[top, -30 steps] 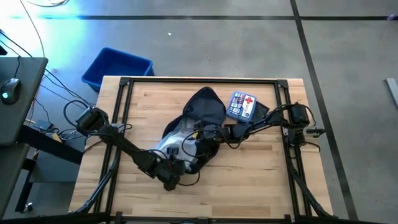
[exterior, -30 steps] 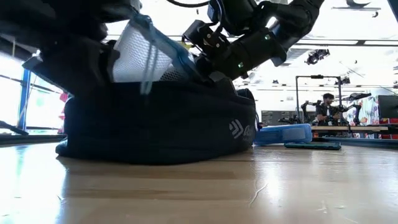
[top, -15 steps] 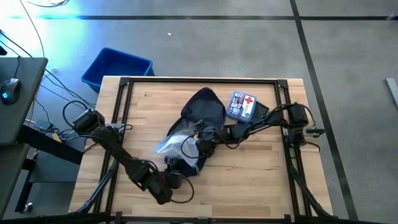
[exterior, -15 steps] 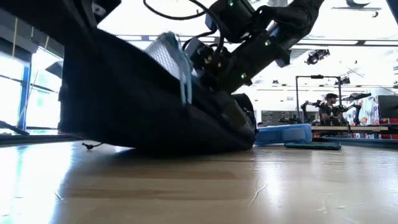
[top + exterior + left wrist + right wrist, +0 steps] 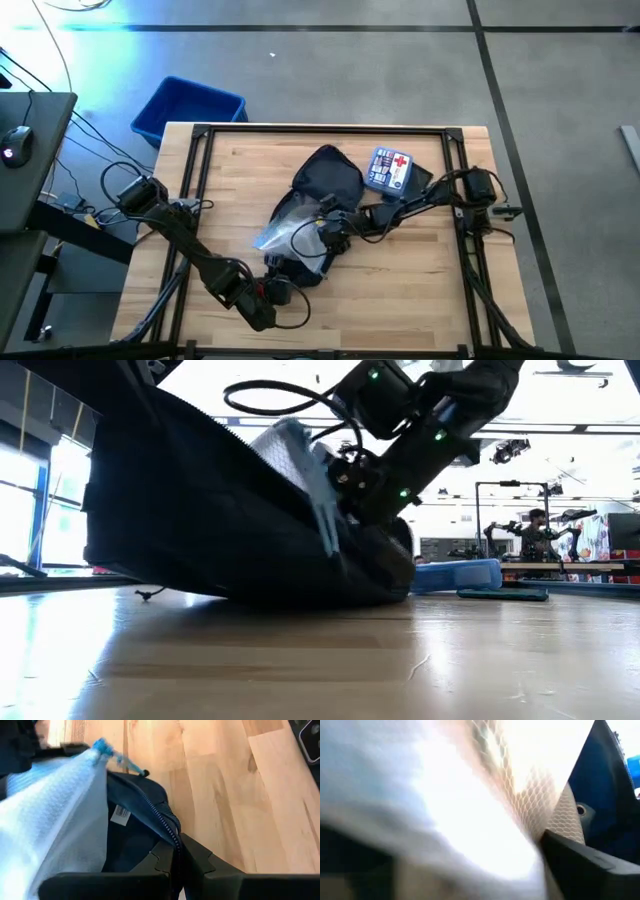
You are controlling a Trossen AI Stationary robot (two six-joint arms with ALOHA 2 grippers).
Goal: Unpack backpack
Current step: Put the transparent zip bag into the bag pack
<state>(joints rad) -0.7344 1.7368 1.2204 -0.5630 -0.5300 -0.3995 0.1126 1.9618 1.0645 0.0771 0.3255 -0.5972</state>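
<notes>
Navy fabric of one backpack (image 5: 325,185) lies mid-surface (image 5: 420,290), its near rim pinched in the closed left pincer (image 5: 275,292), while the right pincer (image 5: 333,232) stands open against one white mesh pouch (image 5: 285,225); one first-aid kit (image 5: 390,168) near the far edge.

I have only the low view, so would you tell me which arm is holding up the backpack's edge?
Observer: The left hand, shut on the zip edge of the backpack.
Operator: Where is the right arm working?
Observer: The right hand is at the white mesh pouch in the backpack's opening.
Operator: What is the blue item behind?
Observer: A first-aid kit with a red cross, flat on the table beside the backpack.
</notes>
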